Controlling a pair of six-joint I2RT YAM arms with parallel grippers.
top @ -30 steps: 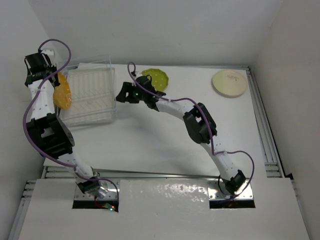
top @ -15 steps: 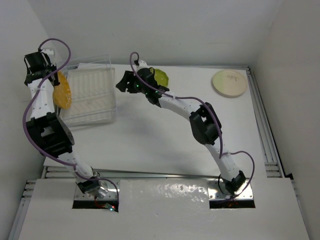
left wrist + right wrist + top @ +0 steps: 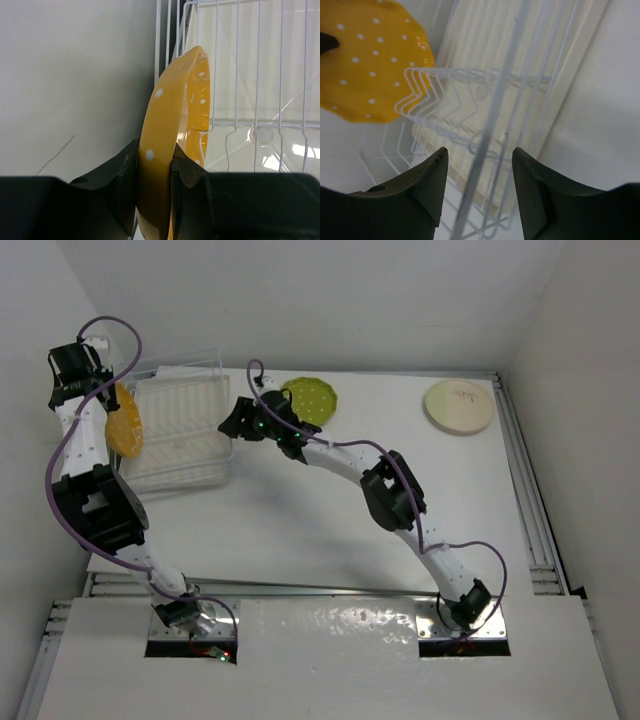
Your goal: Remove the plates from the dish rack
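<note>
The dish rack (image 3: 180, 435) stands at the table's far left. My left gripper (image 3: 106, 400) is shut on the rim of the orange-yellow dotted plate (image 3: 125, 422) and holds it on edge at the rack's left side. In the left wrist view the jaws (image 3: 156, 160) pinch the plate (image 3: 170, 110) beside the rack's wires (image 3: 260, 75). My right gripper (image 3: 230, 424) is open at the rack's right edge; a rack wire (image 3: 492, 115) runs between its fingers (image 3: 427, 185). The lime green plate (image 3: 312, 400) and the cream plate (image 3: 459, 405) lie flat on the table. The pink plate is out of view.
The left wall stands close behind the orange plate (image 3: 365, 70). A white wall closes the table's far side, and a metal rail (image 3: 530, 500) runs along the right edge. The right arm's links (image 3: 395, 490) stretch across the table's middle.
My right gripper has barely moved and is still at the rack's right edge. The left gripper and the orange plate have stayed put.
</note>
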